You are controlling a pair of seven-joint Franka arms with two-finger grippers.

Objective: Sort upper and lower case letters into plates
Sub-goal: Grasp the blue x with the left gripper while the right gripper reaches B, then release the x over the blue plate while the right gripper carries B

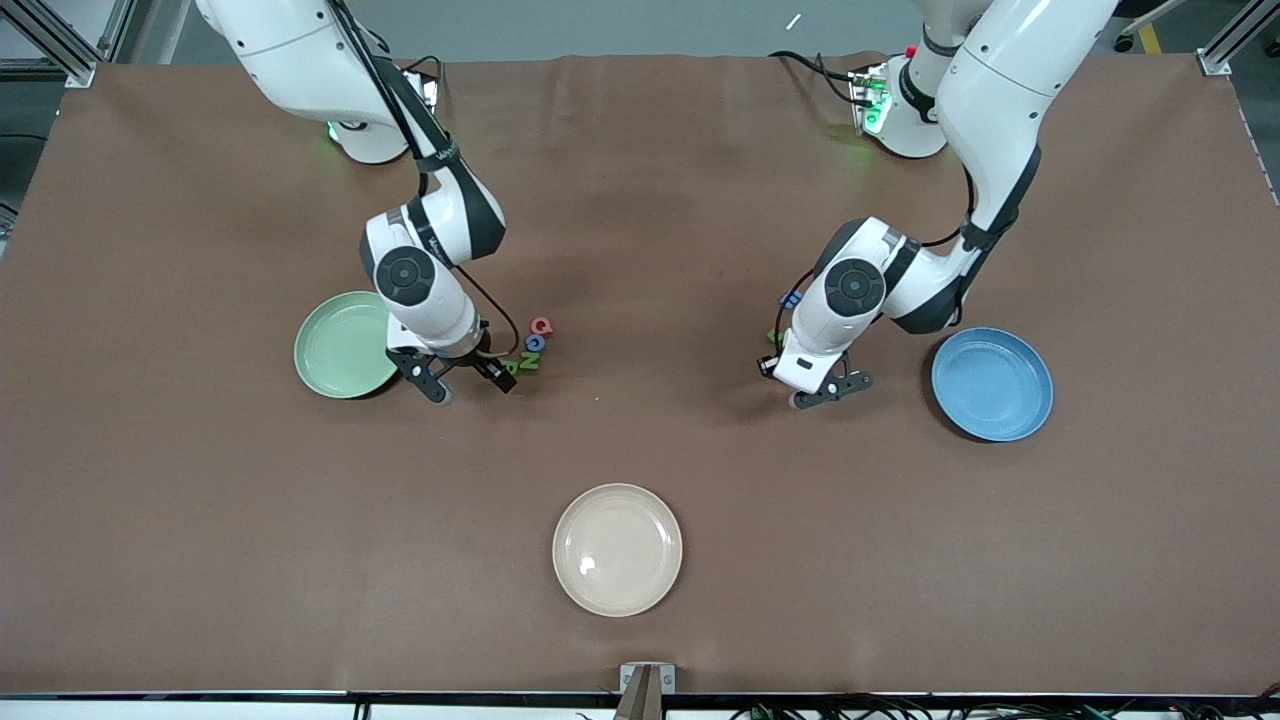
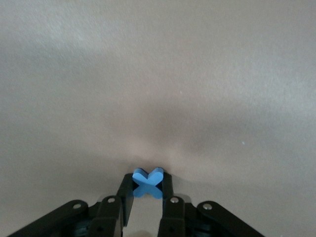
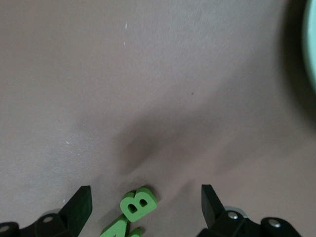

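Now we see the left gripper (image 2: 148,190) clamped on a small flat blue x-shaped letter (image 2: 147,178) down at the matte brown tablecloth (image 1: 700,480), beside the glossy round sky-blue plate (image 1: 992,383). Our right gripper (image 3: 145,205), fingers spread wide, sits low over a chunky green letter B (image 3: 137,203), next to the shallow mint-green plate (image 1: 340,345). Other red, blue and green letters (image 1: 535,343) lie just beside it. A cream-white plate (image 1: 617,549) rests nearer the camera.
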